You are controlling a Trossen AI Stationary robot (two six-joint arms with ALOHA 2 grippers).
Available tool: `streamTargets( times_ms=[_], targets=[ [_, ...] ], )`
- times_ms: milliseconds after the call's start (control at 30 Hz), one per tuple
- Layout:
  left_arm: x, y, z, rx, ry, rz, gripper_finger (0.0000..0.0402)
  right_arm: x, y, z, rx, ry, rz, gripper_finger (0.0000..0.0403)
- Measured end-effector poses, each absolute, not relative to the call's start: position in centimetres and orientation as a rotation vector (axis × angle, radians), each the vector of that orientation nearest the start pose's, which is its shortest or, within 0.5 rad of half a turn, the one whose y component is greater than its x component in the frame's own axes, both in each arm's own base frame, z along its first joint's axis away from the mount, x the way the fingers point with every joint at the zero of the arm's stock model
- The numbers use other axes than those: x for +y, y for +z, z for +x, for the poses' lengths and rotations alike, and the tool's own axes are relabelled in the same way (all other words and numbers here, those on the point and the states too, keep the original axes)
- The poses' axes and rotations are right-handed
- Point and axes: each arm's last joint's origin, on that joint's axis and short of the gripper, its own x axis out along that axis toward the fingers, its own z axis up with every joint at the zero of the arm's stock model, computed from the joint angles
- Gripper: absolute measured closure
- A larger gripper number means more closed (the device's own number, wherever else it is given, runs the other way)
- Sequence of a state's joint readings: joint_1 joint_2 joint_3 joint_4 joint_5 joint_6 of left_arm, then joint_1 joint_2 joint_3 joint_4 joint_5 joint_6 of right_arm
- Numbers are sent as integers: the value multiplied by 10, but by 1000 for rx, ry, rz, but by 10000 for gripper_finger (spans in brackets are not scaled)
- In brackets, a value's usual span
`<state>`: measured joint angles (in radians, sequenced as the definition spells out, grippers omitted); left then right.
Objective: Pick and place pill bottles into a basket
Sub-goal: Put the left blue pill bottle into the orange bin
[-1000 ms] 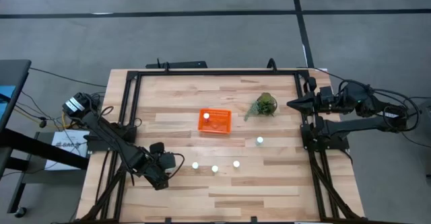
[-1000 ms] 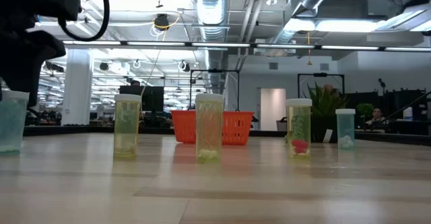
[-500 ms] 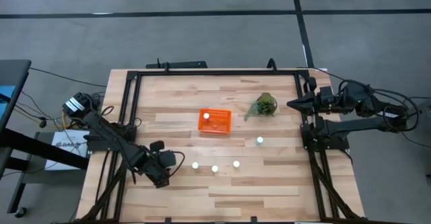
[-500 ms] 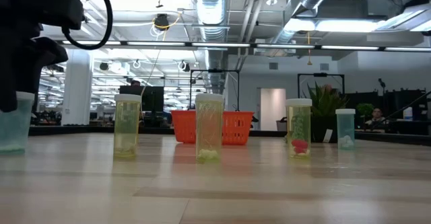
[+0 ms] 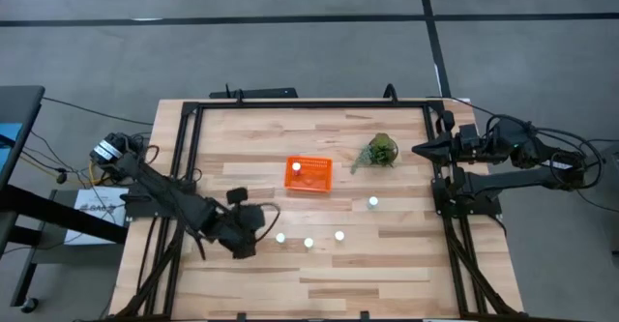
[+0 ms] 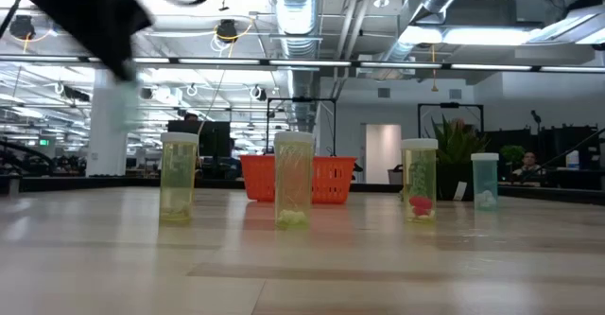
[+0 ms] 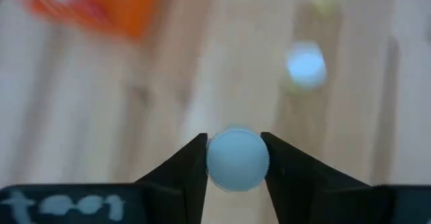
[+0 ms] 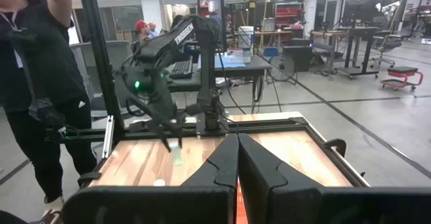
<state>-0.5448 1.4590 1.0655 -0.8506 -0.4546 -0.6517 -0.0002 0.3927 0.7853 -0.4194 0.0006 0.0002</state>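
My left gripper is shut on a pale blue pill bottle, held up over the table's near left part; from above the gripper hides it. Three pill bottles stand in a row to its right, and another stands farther right. The orange basket sits mid-table with a white cap inside. My right gripper waits shut at the table's right edge. My left gripper pinches the pale blue bottle between its two fingers, one on each side just below the round cap. The fingers come from above, pointing down. The bottle is lifted clear of the table and hangs about upright below the fingers.
A small green plant stands right of the basket. A black frame runs round the table. Bare wood lies along the near edge and the far left. A person stands beyond the table's near left corner.
My left gripper has taken hold of the pale blue bottle that stood at the near left, lifted it clear of the table and carried it toward the table's right, closer to the row of bottles. The other bottles have stayed put.
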Motion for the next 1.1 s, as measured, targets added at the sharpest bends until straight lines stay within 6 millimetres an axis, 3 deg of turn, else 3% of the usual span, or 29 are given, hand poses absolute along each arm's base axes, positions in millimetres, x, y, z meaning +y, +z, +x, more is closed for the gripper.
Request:
streamTargets(
  times_ms=[133, 267, 467, 600, 800, 1100],
  targets=[
    [-106, 272, 264, 937, 274, 111, 290, 0, 351, 76, 27, -1, 0, 403],
    [-71, 300, 292, 822, 262, 167, 291, 0, 351, 76, 27, -1, 0, 403],
    [-3, 315, 315, 720, 142, 75, 289, 0, 351, 76, 27, -1, 0, 403],
    [34, 298, 327, 766, 94, -16, 289, 0, 351, 76, 27, -1, 0, 403],
    [61, 250, 350, 932, 24, -59, 288, 0, 351, 76, 27, -1, 0, 403],
    [80, 237, 367, 969, 26, -18, 288, 0, 351, 76, 27, -1, 0, 403]
  ],
)
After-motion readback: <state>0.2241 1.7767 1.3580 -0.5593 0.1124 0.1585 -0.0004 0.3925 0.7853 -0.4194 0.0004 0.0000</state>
